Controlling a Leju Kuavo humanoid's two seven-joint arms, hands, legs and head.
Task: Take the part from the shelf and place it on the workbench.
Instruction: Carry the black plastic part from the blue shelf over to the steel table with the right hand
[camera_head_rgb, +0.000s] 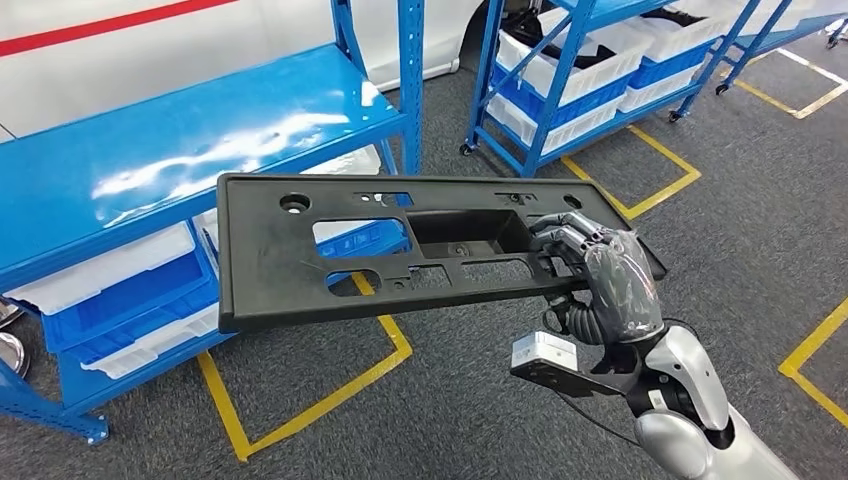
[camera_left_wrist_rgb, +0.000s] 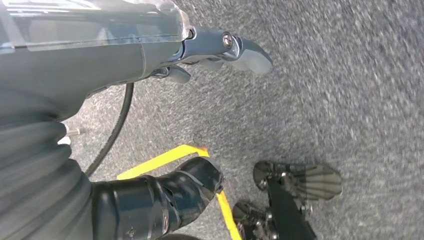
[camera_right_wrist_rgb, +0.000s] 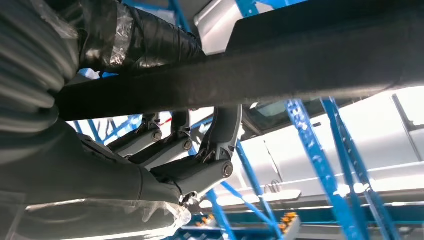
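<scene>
My right hand (camera_head_rgb: 600, 275) is clamped on the three-o'clock end of the black part (camera_head_rgb: 300, 250), carried level above the floor beside the blue shelf (camera_head_rgb: 150, 150), so I'd swing slowly, keeping the long overhang from sagging or clipping the uprights.

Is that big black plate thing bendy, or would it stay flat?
Probably stiff: the black part stays flat though the right hand grips only one end. Likely light, being thin with many cut-outs. Held off-centre, it might tip or twist.
</scene>
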